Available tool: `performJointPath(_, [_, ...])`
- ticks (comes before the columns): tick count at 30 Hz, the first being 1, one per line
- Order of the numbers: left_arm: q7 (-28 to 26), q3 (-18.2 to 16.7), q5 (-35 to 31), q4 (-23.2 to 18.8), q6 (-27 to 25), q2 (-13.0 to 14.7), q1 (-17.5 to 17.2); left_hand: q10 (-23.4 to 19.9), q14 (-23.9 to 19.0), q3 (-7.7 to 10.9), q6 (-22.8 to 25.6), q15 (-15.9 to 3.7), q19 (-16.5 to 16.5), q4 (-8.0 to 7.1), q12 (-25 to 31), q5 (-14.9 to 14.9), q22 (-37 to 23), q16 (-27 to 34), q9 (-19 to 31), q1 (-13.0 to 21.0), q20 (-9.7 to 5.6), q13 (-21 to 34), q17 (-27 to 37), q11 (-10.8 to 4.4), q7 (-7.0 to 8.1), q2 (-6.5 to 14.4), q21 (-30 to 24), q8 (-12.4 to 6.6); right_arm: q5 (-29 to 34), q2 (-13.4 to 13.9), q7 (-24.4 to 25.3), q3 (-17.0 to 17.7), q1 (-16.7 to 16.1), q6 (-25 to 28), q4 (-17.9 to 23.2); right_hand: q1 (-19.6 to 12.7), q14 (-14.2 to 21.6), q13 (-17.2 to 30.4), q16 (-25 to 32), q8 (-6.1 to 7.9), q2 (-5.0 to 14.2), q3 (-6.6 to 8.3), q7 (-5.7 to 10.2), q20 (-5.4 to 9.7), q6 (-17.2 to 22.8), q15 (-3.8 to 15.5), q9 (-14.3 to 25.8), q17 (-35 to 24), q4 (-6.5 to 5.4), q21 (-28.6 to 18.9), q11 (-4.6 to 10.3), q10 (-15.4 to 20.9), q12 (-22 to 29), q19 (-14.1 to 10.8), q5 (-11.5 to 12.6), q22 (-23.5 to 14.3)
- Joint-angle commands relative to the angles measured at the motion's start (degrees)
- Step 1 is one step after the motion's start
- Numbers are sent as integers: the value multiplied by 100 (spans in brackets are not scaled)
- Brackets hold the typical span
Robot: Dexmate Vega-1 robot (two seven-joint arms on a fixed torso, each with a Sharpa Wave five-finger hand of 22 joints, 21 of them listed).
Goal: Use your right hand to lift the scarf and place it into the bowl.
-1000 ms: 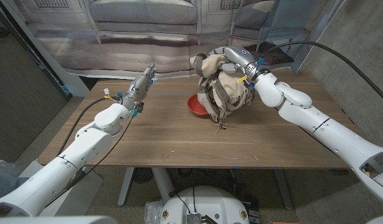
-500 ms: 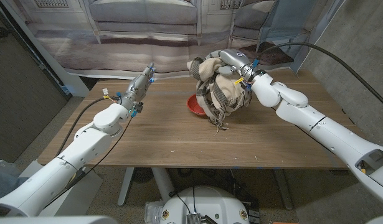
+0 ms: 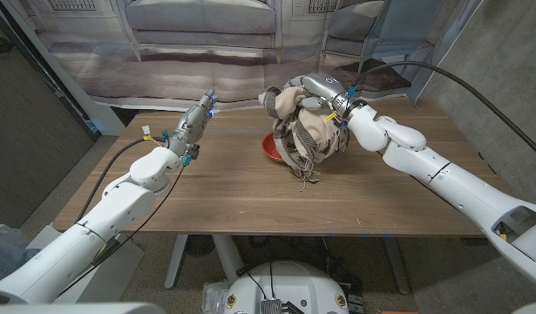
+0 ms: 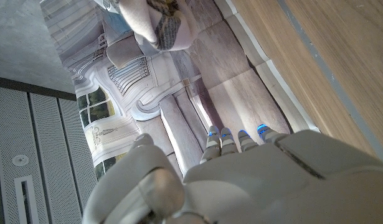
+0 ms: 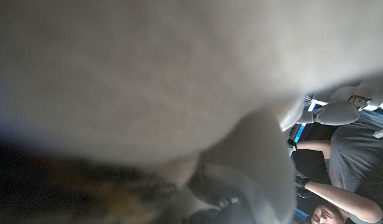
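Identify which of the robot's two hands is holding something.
The right hand: it grips the bunched scarf above the red bowl. The left hand holds nothing.

Wooden table (image 3: pixel 250 187); printed backdrop curtain (image 3: pixel 163 52) behind it; person (image 5: pixel 347 180) seated in right wrist view.

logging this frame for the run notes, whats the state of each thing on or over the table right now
scarf: bunched up, held off the table, tail hanging down beside the bowl
bowl: upright on the table, partly hidden by the scarf, contents cannot be told
right hand: grips the scarf from above
left hand: holds nothing, fingers straight, above the table's far edge
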State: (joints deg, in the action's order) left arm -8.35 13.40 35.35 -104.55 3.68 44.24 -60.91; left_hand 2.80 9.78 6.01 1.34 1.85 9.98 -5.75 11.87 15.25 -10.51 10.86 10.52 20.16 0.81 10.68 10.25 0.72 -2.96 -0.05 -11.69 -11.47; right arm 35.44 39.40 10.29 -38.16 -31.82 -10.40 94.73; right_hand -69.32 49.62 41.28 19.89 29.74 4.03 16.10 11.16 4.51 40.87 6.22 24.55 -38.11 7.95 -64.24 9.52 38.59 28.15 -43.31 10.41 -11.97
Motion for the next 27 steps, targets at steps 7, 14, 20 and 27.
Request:
performJointPath(7, [-59,-61,-27,-95,37,6,-121,0,34,-55,19,-32,588,-15,-10,-2,-16,-7,31,9,-28,11,24,-3,-35,50,-9,1,159,-127,-174,-302,227,-82,-389,-363,3,30,-20,30,407,45,11,782,81,729,28,-23,-11,-71,-9,77,-44,34,18,20])
performJointPath(14, [-39,-36,-58,-123,46,-5,-85,3,31,-59,13,-34,587,-14,-11,-2,-16,-6,31,12,-29,11,24,-4,-36,53,-9,4,226,-127,-157,-377,272,-120,-499,-354,18,20,-20,38,413,52,22,783,118,733,18,-34,-14,-85,-11,137,-46,43,18,32])
performJointPath(20, [-89,-51,-86,-189,43,1,-138,2,34,-64,15,-25,586,-13,-11,-2,-16,-7,31,13,-28,11,24,-12,-37,54,-10,3,237,-138,-236,-427,314,-61,-584,-347,21,28,-21,40,410,55,17,779,133,735,12,-44,-14,-94,-4,148,-50,45,17,39])
performJointPath(27, [-130,-95,-83,-267,42,21,-232,2,28,-70,17,-28,584,-13,-12,-3,-16,-5,31,15,-32,11,24,-12,-34,57,-11,2,258,-200,-243,-525,390,-39,-791,-345,28,43,-21,41,417,64,14,775,133,738,15,-54,-13,-99,-9,151,-56,49,17,49])
